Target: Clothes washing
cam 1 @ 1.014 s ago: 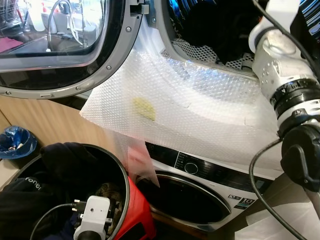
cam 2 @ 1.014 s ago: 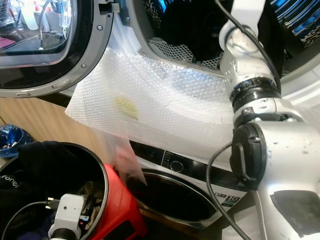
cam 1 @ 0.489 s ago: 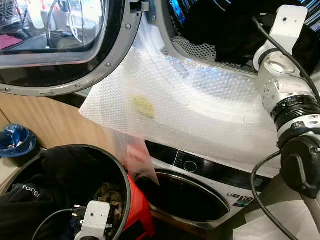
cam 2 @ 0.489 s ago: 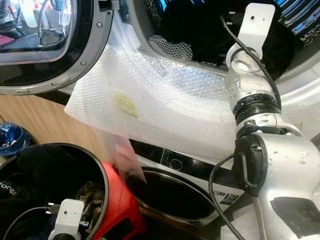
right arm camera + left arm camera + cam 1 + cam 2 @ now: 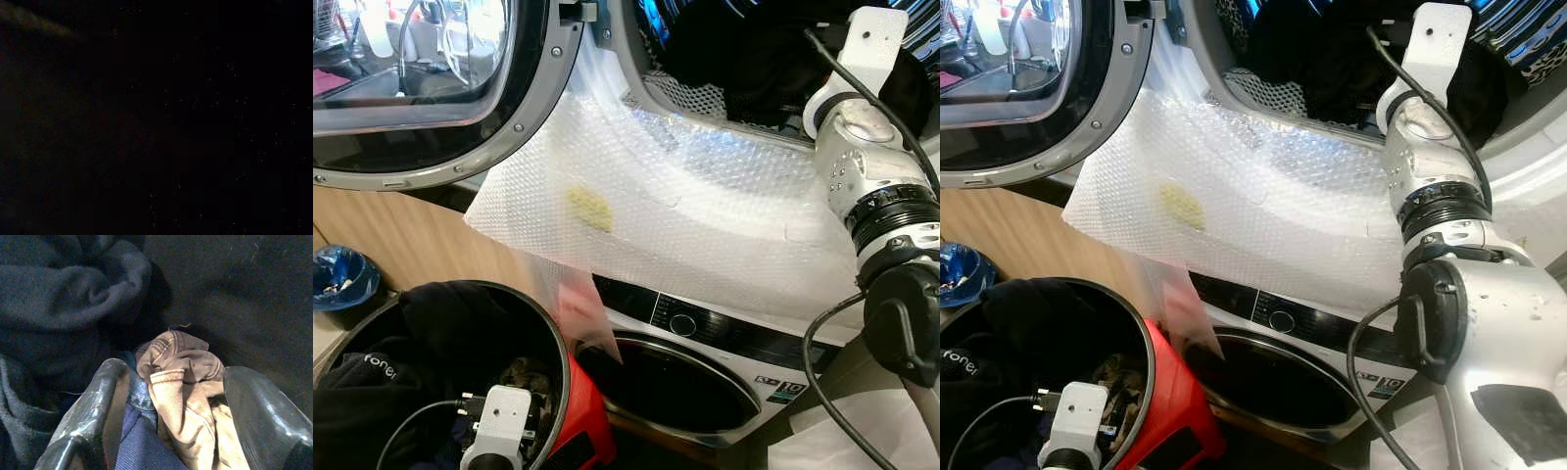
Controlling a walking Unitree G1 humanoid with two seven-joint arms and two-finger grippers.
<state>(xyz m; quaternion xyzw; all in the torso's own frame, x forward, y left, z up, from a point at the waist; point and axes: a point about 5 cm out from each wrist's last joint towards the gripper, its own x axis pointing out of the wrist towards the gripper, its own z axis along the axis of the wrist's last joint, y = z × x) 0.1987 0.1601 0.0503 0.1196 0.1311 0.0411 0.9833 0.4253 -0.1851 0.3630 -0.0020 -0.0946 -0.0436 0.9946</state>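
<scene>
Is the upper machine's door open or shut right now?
Open. The round glass door is swung out to the robot's left, and the drum opening is exposed with dark clothes inside, bubble wrap draped below it.

Left hand (image 5: 173,396): two black fingers (image 5: 93,406) spread apart, straddling crumpled tan cloth (image 5: 183,382) and blue denim (image 5: 139,435). Dark fleece garment (image 5: 68,289) bunched just beside, touching the denim.

Pale wooden panelling (image 5: 401,245) runs behind everything at the left, evenly lit. Low at the left edge sits a small bin lined with a crumpled blue plastic bag (image 5: 340,279). Bright daylight reflections glint overhead.
</scene>
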